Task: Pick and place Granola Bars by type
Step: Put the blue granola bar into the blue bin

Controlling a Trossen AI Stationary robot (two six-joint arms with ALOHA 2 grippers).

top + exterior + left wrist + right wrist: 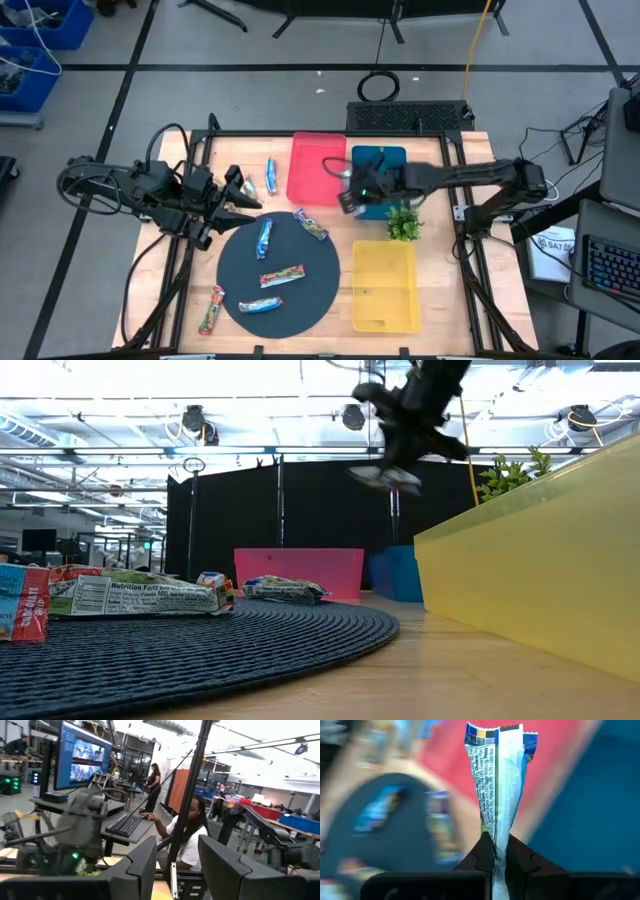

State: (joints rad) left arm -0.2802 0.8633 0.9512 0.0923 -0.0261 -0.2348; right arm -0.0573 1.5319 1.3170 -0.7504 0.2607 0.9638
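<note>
My right fingers (495, 851) are pinched hard together on one end of a blue-white granola bar (501, 780); its long axis runs straight out ahead of the fingers, back seam and print facing the wrist camera; beyond the free end lie the red tray (555, 775) and, to one side, the blue tray (590, 815). From above, my right gripper (352, 195) hangs over the seam where the red tray (316, 168) meets the blue tray (380, 160); which tray takes this type I judge still open, so a short sideways shift decides it. Farther off, the dark round mat (278, 275) carries several bars; one more lies on the table by the mat's near-left edge; another near the red tray. My left gripper (232, 205) waits at the mat's far-left edge, fingers parted, holding nothing.
</note>
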